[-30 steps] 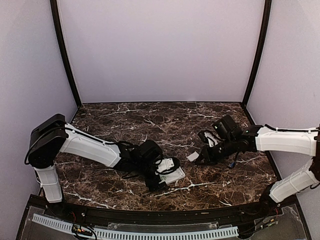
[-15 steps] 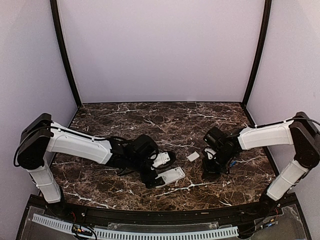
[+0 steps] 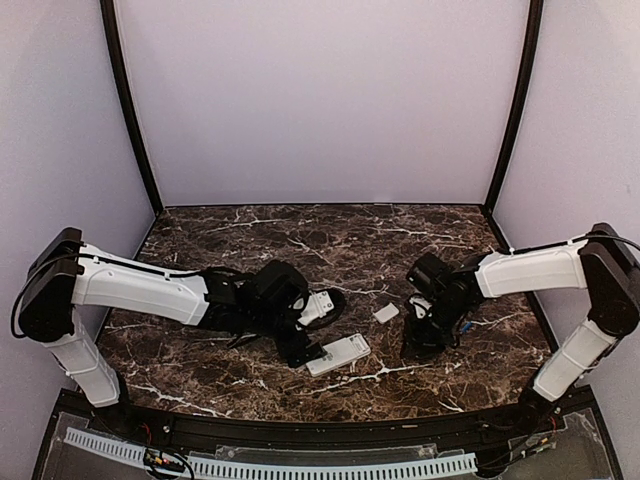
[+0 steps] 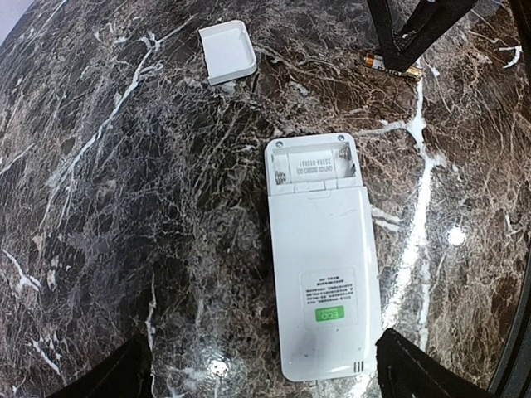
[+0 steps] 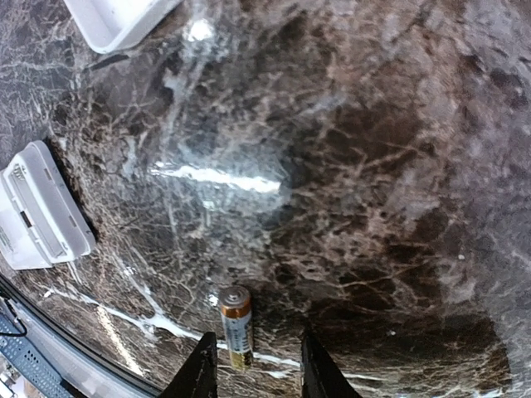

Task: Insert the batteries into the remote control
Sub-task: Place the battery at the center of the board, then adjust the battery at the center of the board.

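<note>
The white remote control (image 4: 322,265) lies face down on the marble, its empty battery bay (image 4: 314,166) uncovered at the far end. It also shows in the top view (image 3: 338,353). My left gripper (image 4: 264,348) is open, its fingers wide on either side of the remote's near end without touching it. One battery (image 5: 236,336), with a copper band, lies on the table between the fingers of my right gripper (image 5: 257,373), close to the left one. Those jaws stand apart and do not clamp it. The same battery (image 4: 397,66) shows beyond the remote.
A small flat white cover plate (image 3: 386,313) lies between the two arms, also seen at the top of the left wrist view (image 4: 228,51). The table's front rail runs in front of the right gripper (image 3: 420,345).
The right gripper moved from beside the cover plate toward the front and parted its jaws around the battery. The left gripper drew back left off the remote.
</note>
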